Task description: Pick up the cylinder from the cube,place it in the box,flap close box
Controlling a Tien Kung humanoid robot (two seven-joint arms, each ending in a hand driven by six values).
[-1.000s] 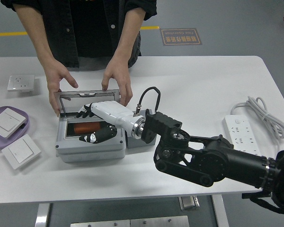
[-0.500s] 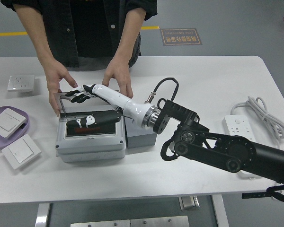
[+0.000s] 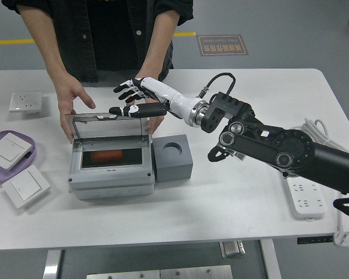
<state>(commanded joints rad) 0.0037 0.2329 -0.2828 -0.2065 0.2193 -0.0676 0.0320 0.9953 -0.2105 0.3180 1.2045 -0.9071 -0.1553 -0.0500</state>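
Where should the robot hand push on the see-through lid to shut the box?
Best on the lid's free top edge, coming from behind and above. The lid stands upright, hinged low at the back of the grey box, so its top edge swings the farthest and should tip forward most easily. The right hand is open just above that edge, and a person's hands are close behind it.

White table [image 3: 232,221]: box [image 3: 110,174], cube [image 3: 173,158], power strip [image 3: 305,195], perhaps switches [image 3: 24,185].
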